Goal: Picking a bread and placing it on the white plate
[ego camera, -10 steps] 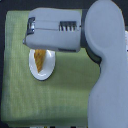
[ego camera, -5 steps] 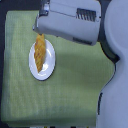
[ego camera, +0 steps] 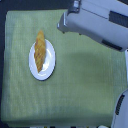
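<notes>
The bread point(ego camera: 40, 48), a long golden-brown loaf, lies lengthwise on the white plate point(ego camera: 46, 70) at the exterior view's left, its upper tip reaching past the rim. Nothing touches it. My gripper point(ego camera: 62, 24) is the grey blocky end of the arm at the upper right, well apart from the bread and up to the right of the plate. Its fingers are too blurred to make out.
A green cloth point(ego camera: 80, 90) covers the table under the plate. Dark surface borders it at the left and top. The broad grey arm point(ego camera: 100, 27) crosses the upper right corner, and a white robot part point(ego camera: 120, 112) shows at the lower right.
The gripper was right over the bread and plate; it has drawn away to the upper right. The bread stays lying on the plate, now fully in view.
</notes>
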`<move>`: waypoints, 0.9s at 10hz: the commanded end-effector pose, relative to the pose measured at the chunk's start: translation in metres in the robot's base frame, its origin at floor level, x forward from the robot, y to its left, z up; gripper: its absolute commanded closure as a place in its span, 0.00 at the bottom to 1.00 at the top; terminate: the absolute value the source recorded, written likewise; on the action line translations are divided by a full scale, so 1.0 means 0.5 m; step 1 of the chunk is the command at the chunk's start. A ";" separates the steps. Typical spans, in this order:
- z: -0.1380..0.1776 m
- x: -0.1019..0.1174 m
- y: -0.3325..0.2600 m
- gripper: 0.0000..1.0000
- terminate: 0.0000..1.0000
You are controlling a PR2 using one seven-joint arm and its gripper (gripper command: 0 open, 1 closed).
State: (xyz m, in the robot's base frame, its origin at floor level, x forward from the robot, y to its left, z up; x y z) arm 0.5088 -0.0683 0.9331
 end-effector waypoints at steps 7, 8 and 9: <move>-0.038 -0.063 -0.357 0.00 0.00; -0.041 -0.067 -0.363 0.00 0.00; -0.043 -0.072 -0.373 0.00 0.00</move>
State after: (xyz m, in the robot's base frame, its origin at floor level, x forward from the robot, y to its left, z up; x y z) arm 0.4781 -0.2398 0.9194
